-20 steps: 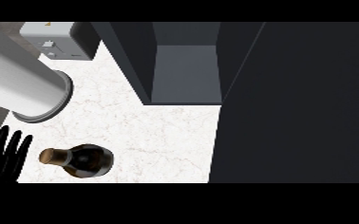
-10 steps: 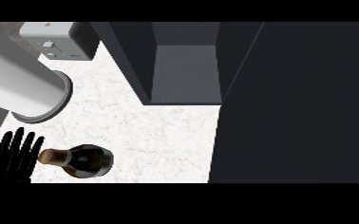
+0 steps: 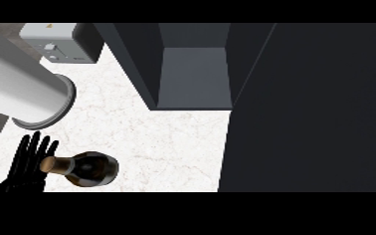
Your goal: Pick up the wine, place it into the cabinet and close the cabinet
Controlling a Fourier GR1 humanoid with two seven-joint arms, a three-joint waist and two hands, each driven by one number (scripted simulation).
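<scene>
A dark wine bottle (image 3: 89, 169) with a cork-coloured top stands on the white marble counter at the lower left, seen from above. My left hand (image 3: 29, 164) is at the lower left edge, just left of the bottle's neck, fingers straight and pointing up, open; whether it touches the neck I cannot tell. The dark cabinet (image 3: 192, 74) stands open at the top centre, its grey shelf bare. Its open door (image 3: 301, 109) fills the right side. My right hand does not show.
A large grey cylinder (image 3: 29, 92) lies at the left, above the hand. A small grey box-shaped appliance (image 3: 60, 42) sits at the top left. Bare marble counter (image 3: 161, 139) stretches between the bottle and the cabinet.
My left hand has come further into view from the left edge and moved right, closer to the bottle's neck. The bottle and the cabinet have not moved.
</scene>
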